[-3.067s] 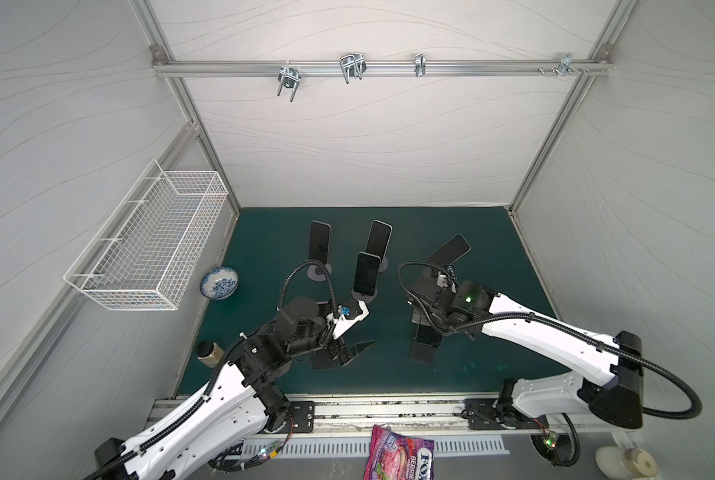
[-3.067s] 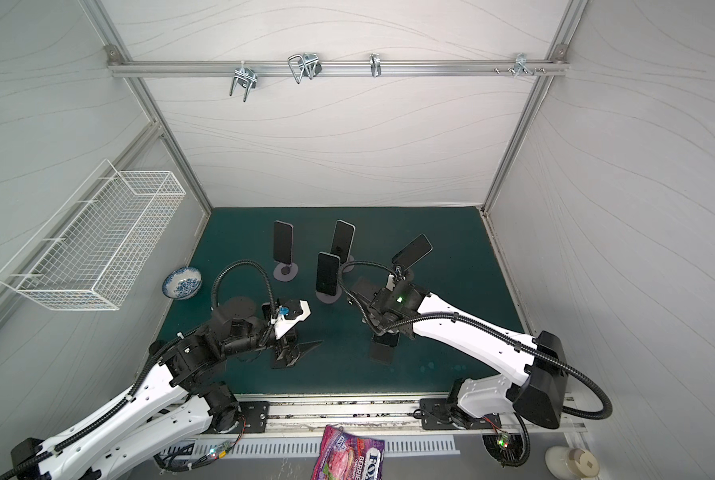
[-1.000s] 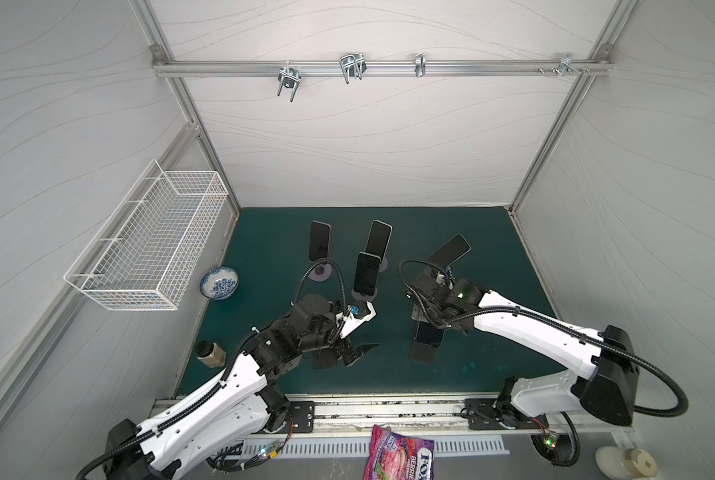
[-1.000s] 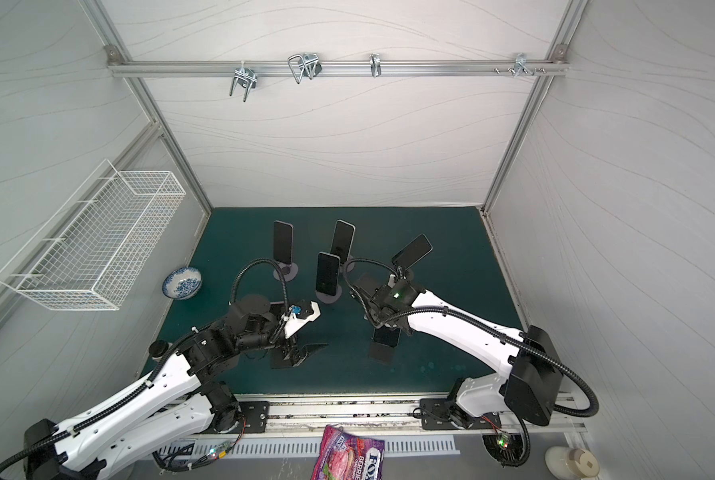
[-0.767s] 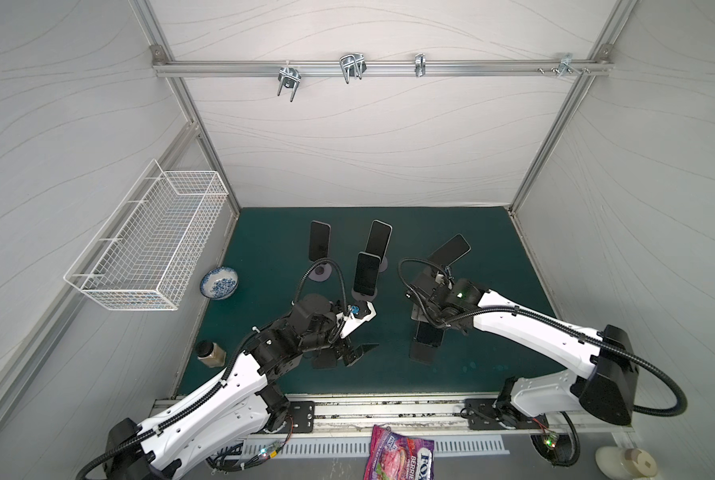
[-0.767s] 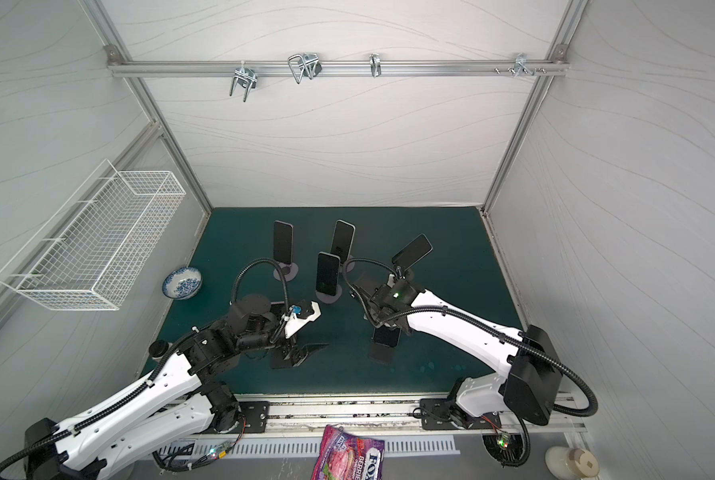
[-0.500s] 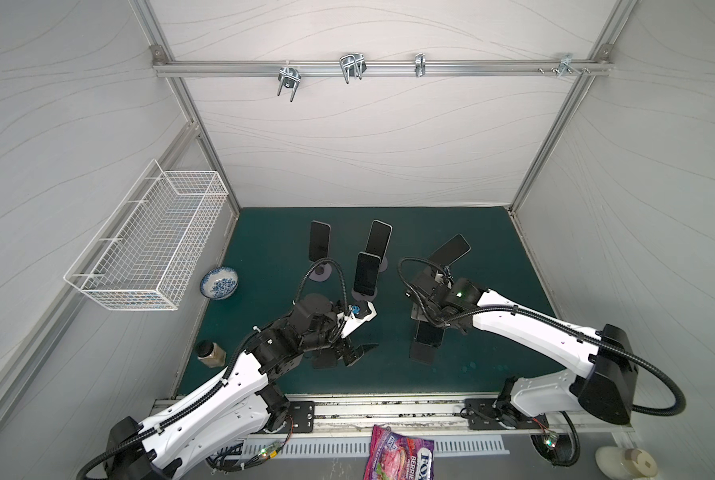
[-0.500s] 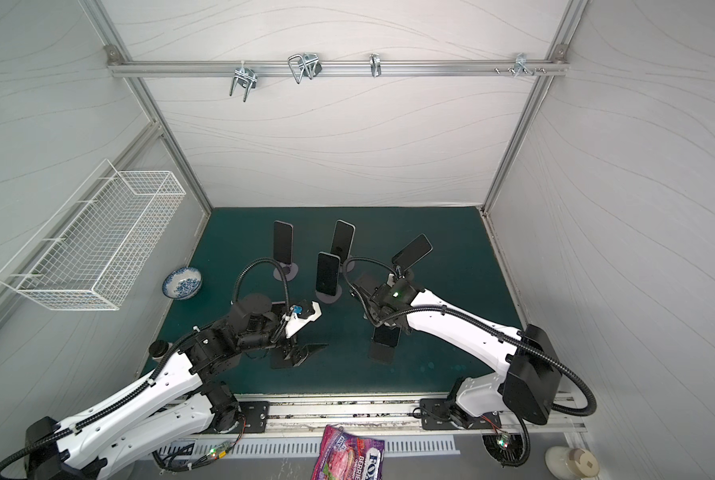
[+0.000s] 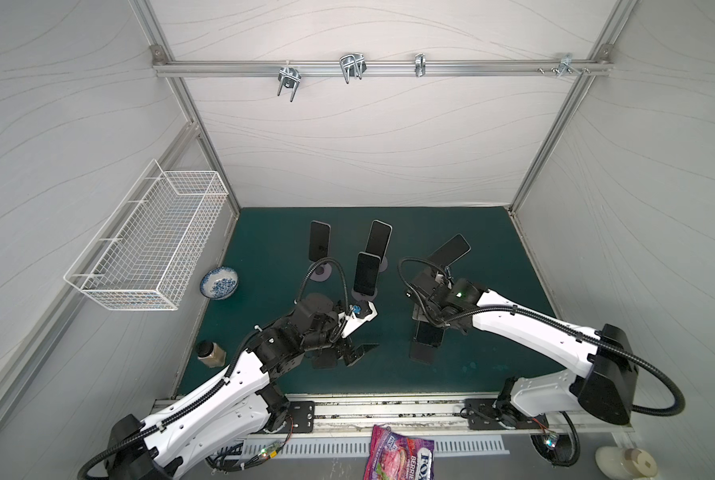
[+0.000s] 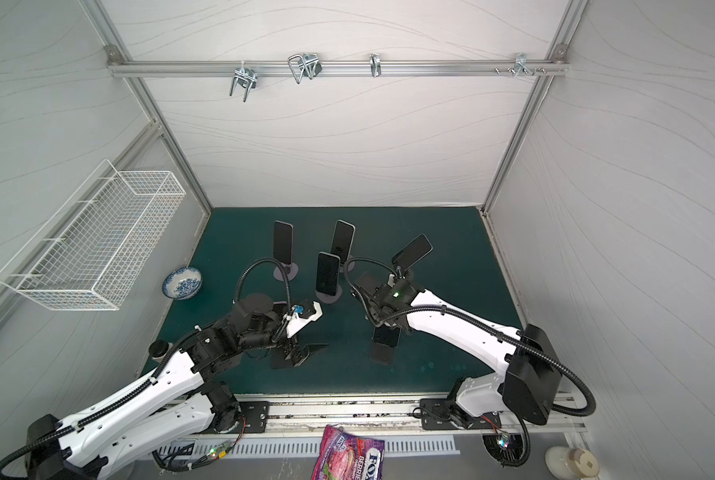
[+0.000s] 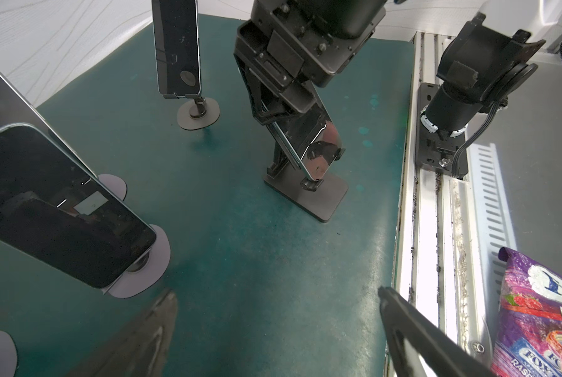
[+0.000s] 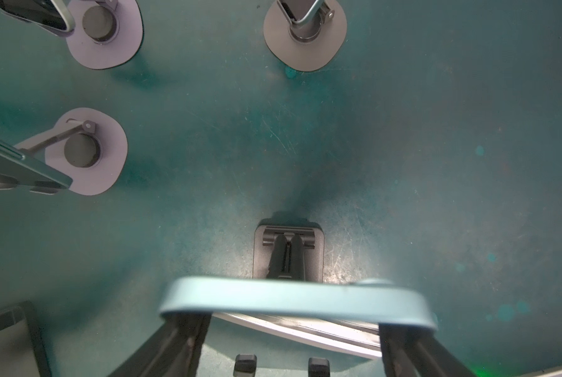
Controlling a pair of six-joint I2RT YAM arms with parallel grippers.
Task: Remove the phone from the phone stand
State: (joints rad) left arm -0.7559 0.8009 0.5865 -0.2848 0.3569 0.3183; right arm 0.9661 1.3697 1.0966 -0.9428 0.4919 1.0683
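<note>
right hand (image 12: 294, 326) narrowed around phone (image 12: 296, 295); contact unclear, stand (image 12: 289, 251) partly hidden

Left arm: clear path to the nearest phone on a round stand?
Probably yes: the left gripper is open, and the phone stands close beside it with nothing between them; it would need turning toward it.

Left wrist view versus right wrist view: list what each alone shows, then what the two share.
Only the left wrist view: the candy bag, the mounting rail, the left gripper, open and empty, and the right gripper seen from outside, straddling the phone.
Only the right wrist view: the phone's pale blue top edge lying between the right gripper's fingers.
Both: the phone, its black stand, round-based stands and the green mat.
</note>
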